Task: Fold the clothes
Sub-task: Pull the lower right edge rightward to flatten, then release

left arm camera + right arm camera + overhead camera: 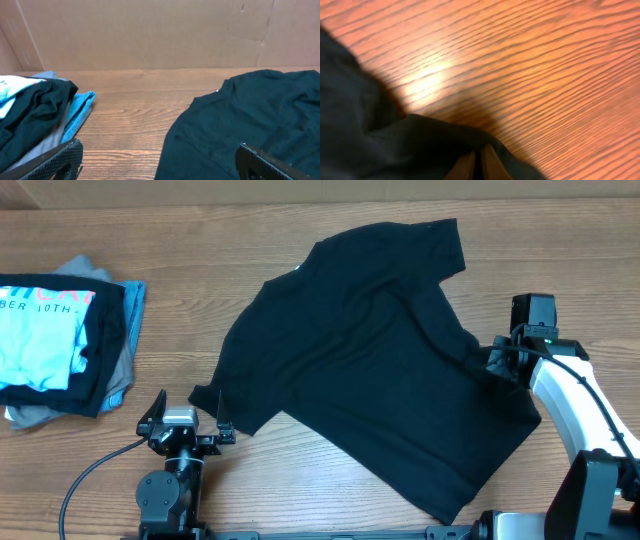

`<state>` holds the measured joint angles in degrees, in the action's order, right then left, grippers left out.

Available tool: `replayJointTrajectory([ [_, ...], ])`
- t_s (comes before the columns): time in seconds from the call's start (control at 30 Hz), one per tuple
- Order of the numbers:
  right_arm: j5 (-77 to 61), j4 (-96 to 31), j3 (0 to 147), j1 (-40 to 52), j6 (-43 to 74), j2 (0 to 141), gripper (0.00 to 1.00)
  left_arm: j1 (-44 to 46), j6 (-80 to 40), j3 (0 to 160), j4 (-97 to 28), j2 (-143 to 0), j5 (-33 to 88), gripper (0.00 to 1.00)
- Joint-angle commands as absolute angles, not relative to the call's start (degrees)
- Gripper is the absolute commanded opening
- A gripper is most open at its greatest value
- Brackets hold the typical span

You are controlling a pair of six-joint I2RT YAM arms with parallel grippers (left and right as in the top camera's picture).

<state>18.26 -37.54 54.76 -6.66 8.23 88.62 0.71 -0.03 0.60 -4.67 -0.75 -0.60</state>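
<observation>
A black short-sleeved T-shirt (370, 370) lies spread flat and turned at an angle across the middle of the wooden table; it also fills the right side of the left wrist view (250, 120). My right gripper (497, 361) is at the shirt's right edge, shut on a pinch of its black fabric (420, 145), which bunches around the closed fingers (492, 167). My left gripper (190, 410) stands wide open near the front, just left of the shirt's nearest sleeve, with bare wood and the shirt's edge between its fingertips (65, 155).
At the far left sits a stack of folded garments (60, 345): a light blue T-shirt with dark and pink lettering on top, black and grey fabric beneath (35, 112). A cardboard wall (150, 35) rises behind the table's back edge.
</observation>
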Motion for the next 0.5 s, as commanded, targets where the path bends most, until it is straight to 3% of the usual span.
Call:
replayJointTrajectory([
  [0.0, 22.9, -35.7, 56.0, -7.2, 7.2, 88.8, 0.04, 0.4, -0.6, 0.4, -4.5, -0.3, -0.1, 1.0],
  [0.47, 13.0, -26.9, 55.9, -19.5, 7.1, 91.9, 0.04, 0.4, -0.6, 0.4, -4.5, -0.3, -0.1, 1.0],
])
